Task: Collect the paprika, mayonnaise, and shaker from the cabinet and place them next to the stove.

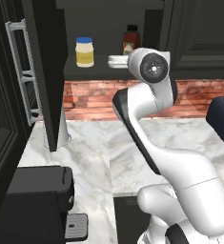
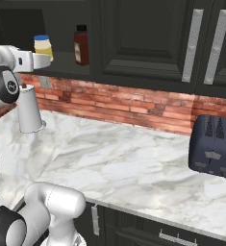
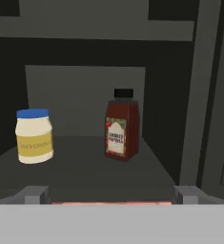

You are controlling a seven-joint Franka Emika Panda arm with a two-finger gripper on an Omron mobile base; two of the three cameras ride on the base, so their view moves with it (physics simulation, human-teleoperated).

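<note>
Paprika [image 1: 131, 41] stands upright on the cabinet [image 1: 189, 28] shelf in the left base view, mayonnaise [image 1: 85, 52] well apart at its 9 o'clock. Right base view: both sit at about 11 o'clock above the counter [image 2: 133, 158]. Hand view: the gripper [image 3: 111, 194] gapes wide, empty, paprika at 12 o'clock, mayonnaise at 10.

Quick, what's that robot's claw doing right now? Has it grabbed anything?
Gripper: jaws open, holding nothing, facing the cabinet shelf where the mayonnaise and paprika stand.
</note>
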